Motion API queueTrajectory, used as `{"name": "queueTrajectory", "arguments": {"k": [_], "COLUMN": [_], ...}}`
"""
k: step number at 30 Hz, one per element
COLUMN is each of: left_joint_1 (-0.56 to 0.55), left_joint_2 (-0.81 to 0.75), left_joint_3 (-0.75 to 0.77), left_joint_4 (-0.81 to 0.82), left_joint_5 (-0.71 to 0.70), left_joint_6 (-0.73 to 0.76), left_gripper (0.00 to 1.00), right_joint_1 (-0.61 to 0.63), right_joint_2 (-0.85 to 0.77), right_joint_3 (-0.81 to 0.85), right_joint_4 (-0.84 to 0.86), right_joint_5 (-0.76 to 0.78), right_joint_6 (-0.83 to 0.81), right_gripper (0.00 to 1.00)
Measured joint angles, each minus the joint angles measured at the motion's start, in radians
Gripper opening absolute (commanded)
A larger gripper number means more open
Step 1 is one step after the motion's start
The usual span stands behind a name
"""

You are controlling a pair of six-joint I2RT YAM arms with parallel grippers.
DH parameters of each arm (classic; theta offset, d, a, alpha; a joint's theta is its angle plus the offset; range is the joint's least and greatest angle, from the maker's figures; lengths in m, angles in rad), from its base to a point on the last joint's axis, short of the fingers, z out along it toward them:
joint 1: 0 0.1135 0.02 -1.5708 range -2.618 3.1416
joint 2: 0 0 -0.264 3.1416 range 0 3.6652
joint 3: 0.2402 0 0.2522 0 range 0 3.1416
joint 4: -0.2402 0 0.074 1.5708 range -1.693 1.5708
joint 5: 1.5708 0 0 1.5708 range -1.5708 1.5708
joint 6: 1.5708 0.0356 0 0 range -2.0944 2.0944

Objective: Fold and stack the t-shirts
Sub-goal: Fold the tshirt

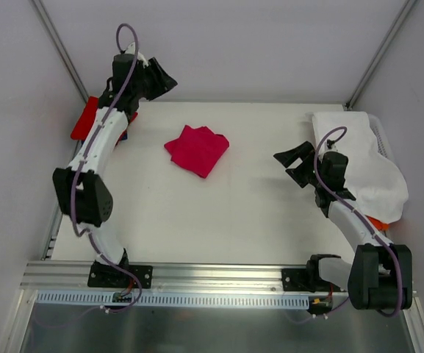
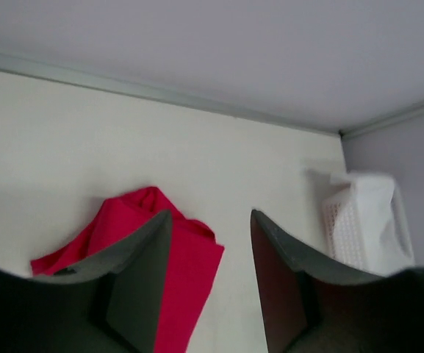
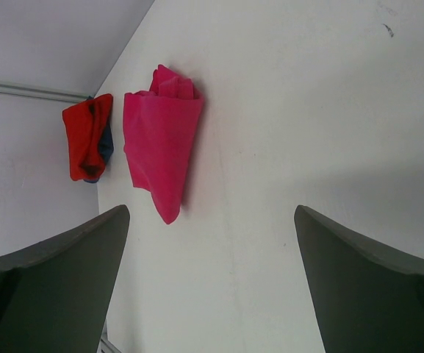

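A crimson-pink t-shirt [image 1: 197, 149] lies folded in a small bundle on the white table, left of the middle. A brighter red t-shirt [image 1: 84, 118] sits at the far left edge with a blue one [image 3: 106, 146] under it; the left arm partly covers them from above. My left gripper [image 1: 167, 79] hangs raised at the back left, open, nothing between its fingers. In its wrist view the pink t-shirt [image 2: 186, 265] lies below and beyond the left finger. My right gripper [image 1: 291, 166] stands wide open and empty, right of the pink t-shirt [image 3: 160, 140].
A white basket draped with white cloth [image 1: 362, 158] stands at the right edge, also visible as the basket [image 2: 362, 220] in the left wrist view. Something orange [image 1: 377, 220] peeks out beneath it. Walls close off the back and both sides.
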Motion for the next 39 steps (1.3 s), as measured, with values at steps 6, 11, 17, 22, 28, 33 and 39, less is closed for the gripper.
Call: {"name": "queueTrajectory", "arguments": {"k": [6,11,17,22,28,33,39], "left_joint_1": [-0.117,-0.312,-0.370,-0.390,-0.395,-0.394,-0.387], "left_joint_2": [-0.478,-0.512,-0.520,-0.526,-0.440,-0.354,-0.329], "left_joint_3": [-0.791,-1.147,-1.226,-1.226,-1.226,-1.212,-1.205], "left_joint_4": [0.275,0.320,0.340,0.380,0.399,0.434,0.580], "left_joint_5": [-0.290,-0.507,-0.696,-0.803,-0.841,-0.786,-0.705], "left_joint_6": [-0.288,-0.516,-0.694,-0.793,-0.894,-0.808,-0.719], "left_gripper": [0.50,0.43,0.42,0.42,0.51,0.95,0.99], "right_joint_1": [0.000,0.000,0.000,0.000,0.000,0.000,0.000], "right_joint_2": [-0.009,-0.029,-0.052,-0.058,-0.058,-0.058,-0.046], "right_joint_3": [-0.014,-0.033,-0.045,-0.058,-0.058,-0.058,-0.058], "right_joint_4": [-0.009,-0.021,-0.037,-0.041,-0.051,-0.069,-0.070], "right_joint_5": [-0.004,-0.004,-0.004,-0.004,-0.003,0.005,0.008], "right_joint_6": [-0.003,-0.009,-0.016,-0.020,-0.031,-0.048,-0.057], "right_gripper": [0.99,1.00,0.99,0.99,0.99,0.99,1.00]}}
